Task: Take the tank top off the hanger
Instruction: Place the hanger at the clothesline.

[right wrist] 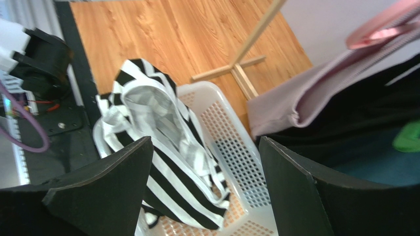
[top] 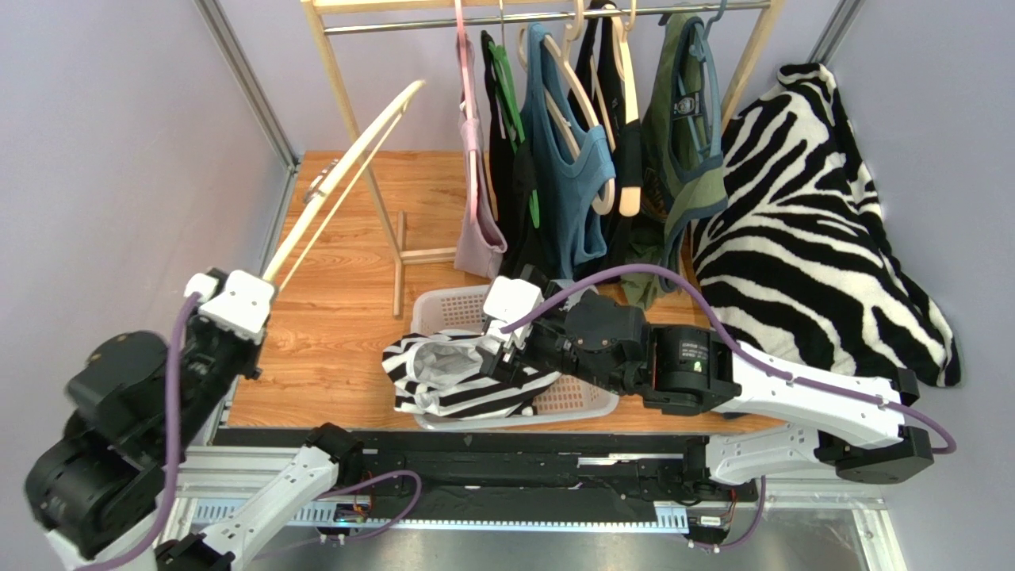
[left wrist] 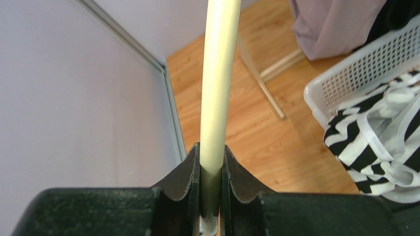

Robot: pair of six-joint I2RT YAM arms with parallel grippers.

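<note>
The wooden bench point(top: 334, 333) carries a clothes rack point(top: 536, 18) of other garments at the far side and a white basket point(top: 443, 309) near the middle. The striped tank top point(top: 450, 371) lies crumpled in the basket, spilling over its near left rim, free of the hanger. The cream hanger point(top: 342, 179) stands bare at the left, pinched by the left pincer point(left wrist: 212, 153). The right pincer point(right wrist: 204, 147) hovers spread above the basket, empty. The removal looks done; only putting the hanger down may remain.
</note>
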